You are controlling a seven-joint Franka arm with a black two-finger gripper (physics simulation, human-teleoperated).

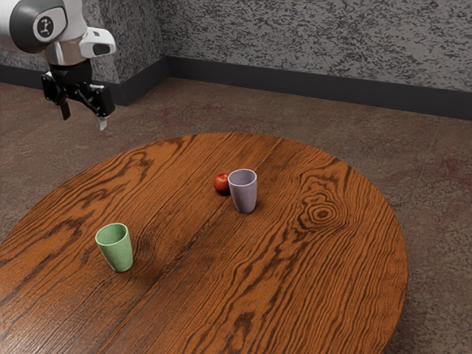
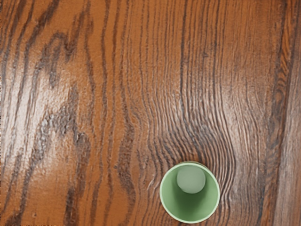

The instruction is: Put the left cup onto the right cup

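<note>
Claw (image 1: 83, 116) is seen high at the exterior view's upper left, above the far left edge of the bench (image 1: 310, 280), well apart from everything on it. Its two fingers are spread wide with nothing between them; nothing is held. It points down.

Green cup (image 1: 114, 247) is stood upright on the bench at the exterior view's left, on the near side, mouth up, empty. In the wrist view the same green cup (image 2: 189, 192) is seen from above, so its round rim and pale inner bottom can be made out on the wood grain.

Purple cup (image 1: 243, 190) is stood upright near the middle of the bench, to the right of the green cup and farther back, mouth up. The two cups are well apart and not stacked.

Small red ball (image 1: 221, 183) is placed just beside the purple cup, on its left and slightly behind; whether they touch cannot be told.

Brown floor (image 1: 413, 147) and a grey speckled wall (image 1: 310, 37) are seen behind the bench.
</note>
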